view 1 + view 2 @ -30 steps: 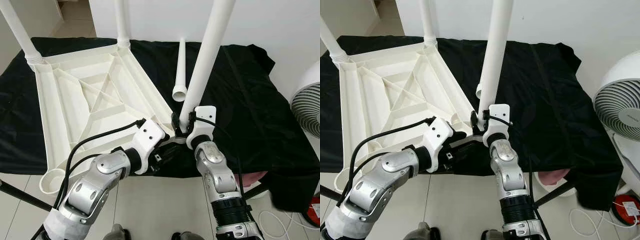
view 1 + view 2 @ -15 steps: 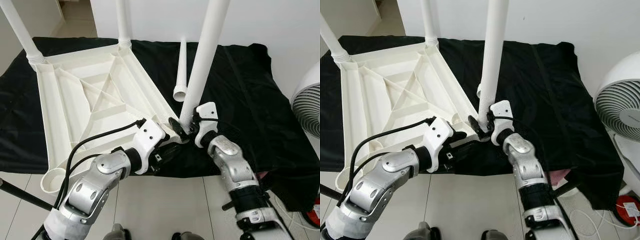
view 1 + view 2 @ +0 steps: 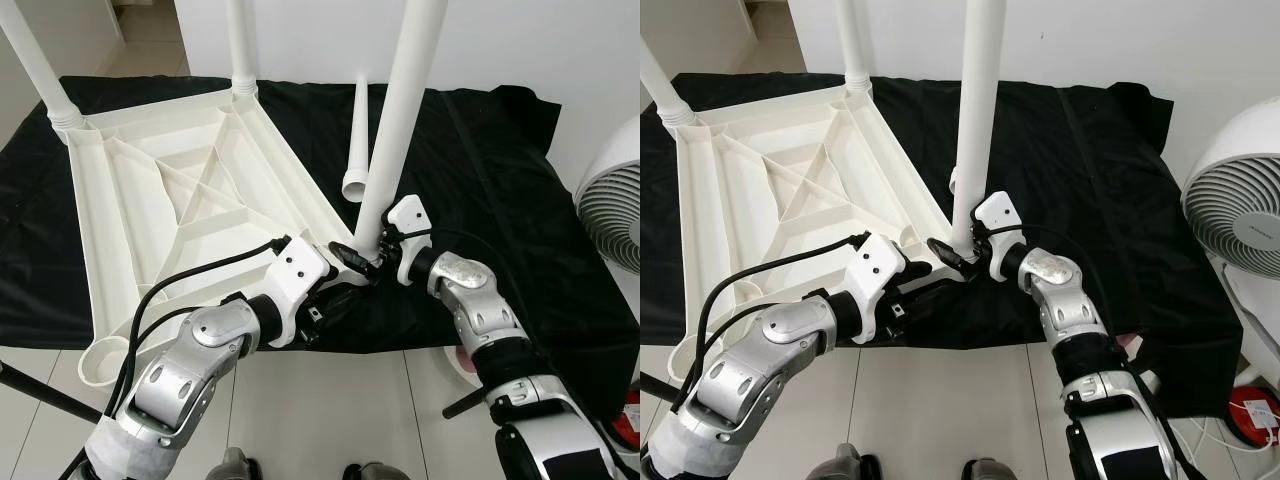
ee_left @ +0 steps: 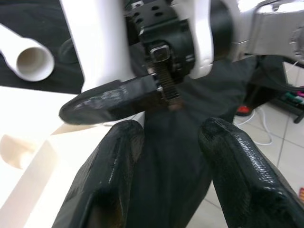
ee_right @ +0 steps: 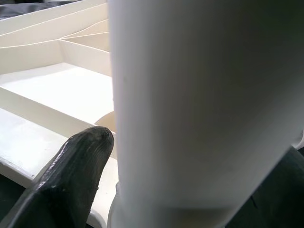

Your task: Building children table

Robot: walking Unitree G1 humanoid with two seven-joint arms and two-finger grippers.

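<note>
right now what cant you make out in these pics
- Leg seating in the tabletop corner socket: hidden in the eye views by the right gripper.
- Leg tops: cut off by the upper edge in both eye views.
- Left gripper hold on the tabletop: fingers hidden under the wrist in the eye views.
- Spare leg far end: too small to read.

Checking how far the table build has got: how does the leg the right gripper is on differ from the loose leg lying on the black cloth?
The gripped leg stands upright at the near corner of the upturned tabletop, the right gripper shut around its base. The loose leg lies flat on the black cloth beside the tabletop, untouched, its open end facing the robot. Both are plain white tubes.
</note>
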